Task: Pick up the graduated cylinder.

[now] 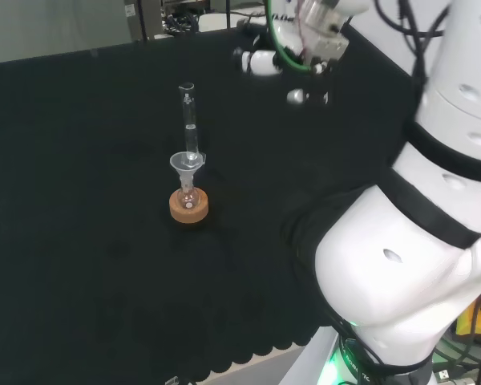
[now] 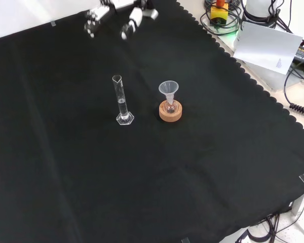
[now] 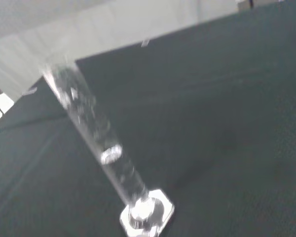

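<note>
Head view: the tall, narrow, clear glass graduated cylinder stands upright on the black cloth, a little left of centre. Directly at its 6 o'clock, nearer the camera, is a small clear flask on a round cork ring, with a clear funnel seated in its neck; the funnel overlaps the cylinder's lower part in this view. The black and white hand hangs at about 2 o'clock from the cylinder, well apart from it and clear of the cloth. Its fingers look loosely extended and hold nothing.

Front view: the cylinder stands on its hexagonal foot, with a little clear liquid in its lower part. The cork ring and flask stand just beside it at 3 o'clock, not touching. The hand is at roughly 12 o'clock from the cylinder, near the far edge of the cloth, fingers relaxed and apart.

Wrist view: the cylinder appears slanted, though that is the camera's tilt; its foot and tube are unobstructed.

The cylinder's long axis is vertical, so the hand would likely have to travel towards it and close around the tube from the side, keeping away from the funnel.
</note>
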`<move>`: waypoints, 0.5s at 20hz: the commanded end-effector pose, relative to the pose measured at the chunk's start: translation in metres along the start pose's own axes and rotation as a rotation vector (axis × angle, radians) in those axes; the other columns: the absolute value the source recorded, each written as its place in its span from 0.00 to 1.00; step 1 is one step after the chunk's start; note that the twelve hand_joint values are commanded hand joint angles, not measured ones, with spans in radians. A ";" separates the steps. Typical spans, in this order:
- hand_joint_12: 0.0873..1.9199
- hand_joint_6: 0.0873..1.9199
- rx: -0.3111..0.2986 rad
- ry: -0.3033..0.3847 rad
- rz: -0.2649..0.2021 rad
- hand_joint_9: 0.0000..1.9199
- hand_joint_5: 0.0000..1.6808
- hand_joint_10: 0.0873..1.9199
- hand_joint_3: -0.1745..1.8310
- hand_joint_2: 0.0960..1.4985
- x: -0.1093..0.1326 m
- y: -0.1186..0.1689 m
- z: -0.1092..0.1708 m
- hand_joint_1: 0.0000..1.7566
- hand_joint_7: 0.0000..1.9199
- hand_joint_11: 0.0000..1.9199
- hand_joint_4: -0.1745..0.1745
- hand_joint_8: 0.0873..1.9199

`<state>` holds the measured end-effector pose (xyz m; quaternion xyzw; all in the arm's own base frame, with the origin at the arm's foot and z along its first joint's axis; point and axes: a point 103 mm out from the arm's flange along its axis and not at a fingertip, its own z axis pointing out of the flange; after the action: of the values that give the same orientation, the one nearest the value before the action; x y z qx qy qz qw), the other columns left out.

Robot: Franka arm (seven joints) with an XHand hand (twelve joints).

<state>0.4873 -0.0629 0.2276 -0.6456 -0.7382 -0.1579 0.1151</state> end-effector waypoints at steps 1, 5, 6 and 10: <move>0.70 0.00 0.041 0.172 -0.066 0.31 0.26 0.27 0.23 0.63 -0.011 0.000 0.114 0.29 0.20 0.13 0.49 0.28; 0.69 0.00 0.040 0.231 -0.109 0.33 0.27 0.25 0.23 0.59 -0.015 -0.003 0.126 0.34 0.21 0.15 0.49 0.28; 0.69 0.00 0.040 0.238 -0.112 0.33 0.27 0.25 0.23 0.59 -0.015 -0.004 0.129 0.34 0.21 0.16 0.49 0.28; 0.68 0.00 0.046 0.280 -0.112 0.31 0.26 0.24 0.24 0.57 -0.017 -0.001 0.137 0.36 0.18 0.17 0.50 0.26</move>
<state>0.4834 -0.0354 0.1092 -0.5862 -0.7602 -0.1967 0.1994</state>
